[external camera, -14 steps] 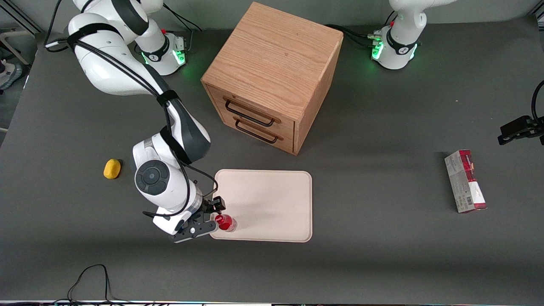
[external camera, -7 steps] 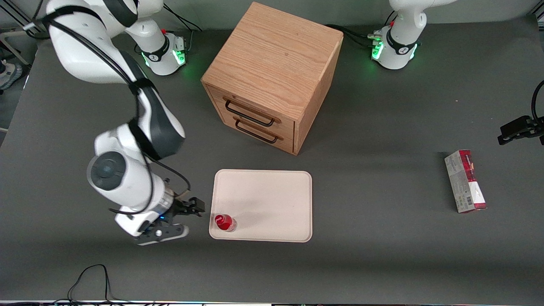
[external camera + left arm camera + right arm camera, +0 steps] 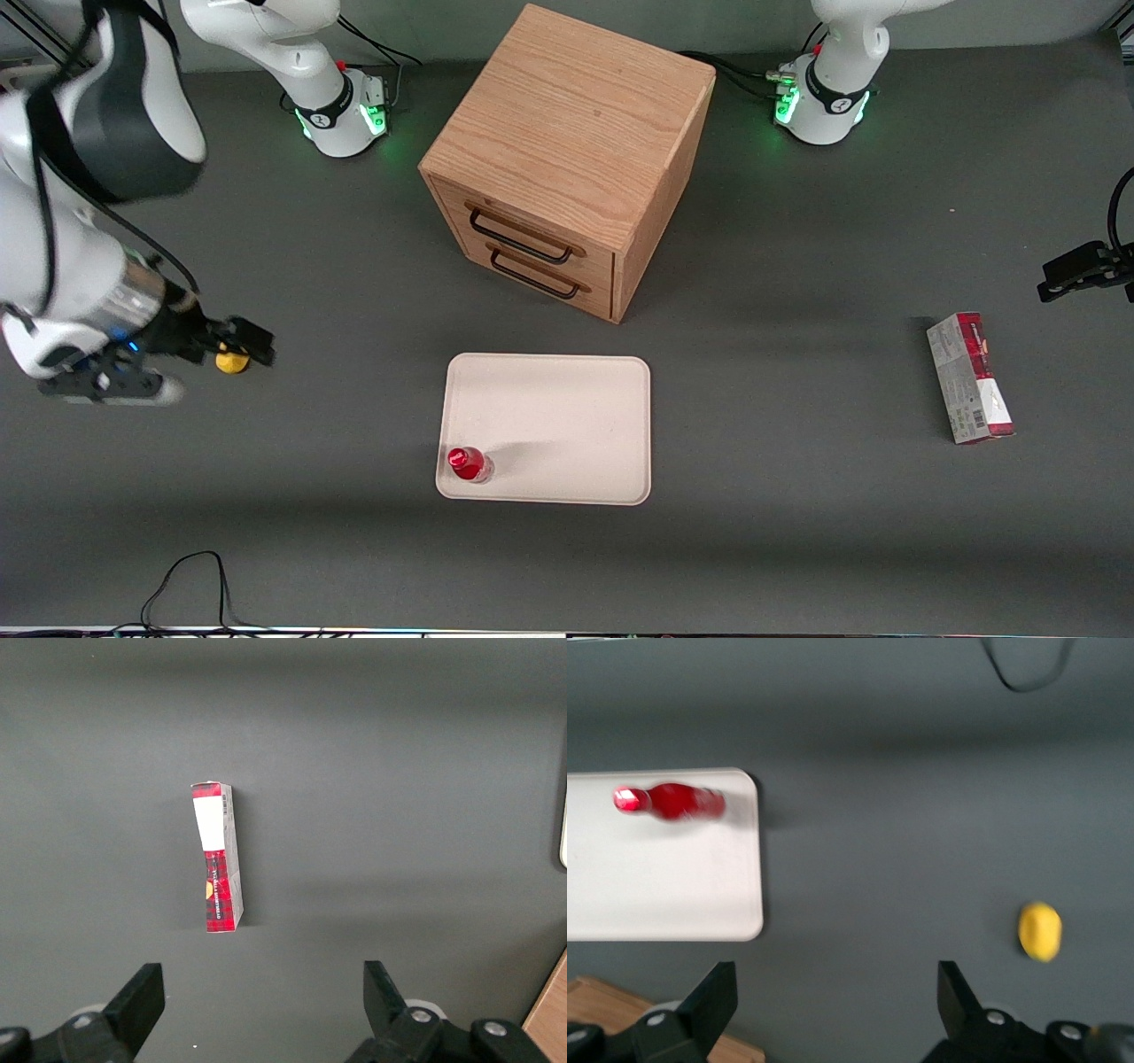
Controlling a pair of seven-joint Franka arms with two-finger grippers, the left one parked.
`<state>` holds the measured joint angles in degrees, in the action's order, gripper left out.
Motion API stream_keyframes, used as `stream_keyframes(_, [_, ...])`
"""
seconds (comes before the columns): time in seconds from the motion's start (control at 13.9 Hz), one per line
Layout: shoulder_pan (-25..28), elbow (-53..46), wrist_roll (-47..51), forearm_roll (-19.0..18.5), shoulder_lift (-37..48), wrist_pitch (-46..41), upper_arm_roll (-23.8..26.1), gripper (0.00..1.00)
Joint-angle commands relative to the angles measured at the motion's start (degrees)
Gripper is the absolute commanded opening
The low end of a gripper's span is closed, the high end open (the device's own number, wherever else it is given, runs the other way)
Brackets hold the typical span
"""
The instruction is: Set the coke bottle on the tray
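Observation:
The coke bottle, small and red with a red cap, stands upright on the cream tray, in the tray corner nearest the front camera and the working arm's end. The right wrist view shows the same bottle on the tray. My gripper is open and holds nothing. It hangs well away from the tray, toward the working arm's end of the table, short of a yellow lump. From the wrist, the gripper has only bare table between its spread fingers.
The yellow lump lies partly hidden by the gripper and shows whole as the lump from the wrist. A wooden two-drawer cabinet stands farther from the camera than the tray. A red-and-grey carton lies toward the parked arm's end.
The gripper let go of the bottle, leaving it upright on the tray. It then pulled away toward the working arm's end of the table and rose, ending short of the yellow lump.

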<state>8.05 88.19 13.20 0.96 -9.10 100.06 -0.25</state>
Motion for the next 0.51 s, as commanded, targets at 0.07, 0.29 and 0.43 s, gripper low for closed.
stream_keyframes(0.07, [0.48,13.24,-1.93,1.24,13.32,-2.30,-3.08,1.00])
stream_keyframes(0.29, [0.30,11.13,-4.24,1.24,13.24,-4.96,-4.14,1.00])
stream_keyframes(0.43, [0.30,10.34,-4.33,1.24,12.80,-4.97,-4.93,1.00])
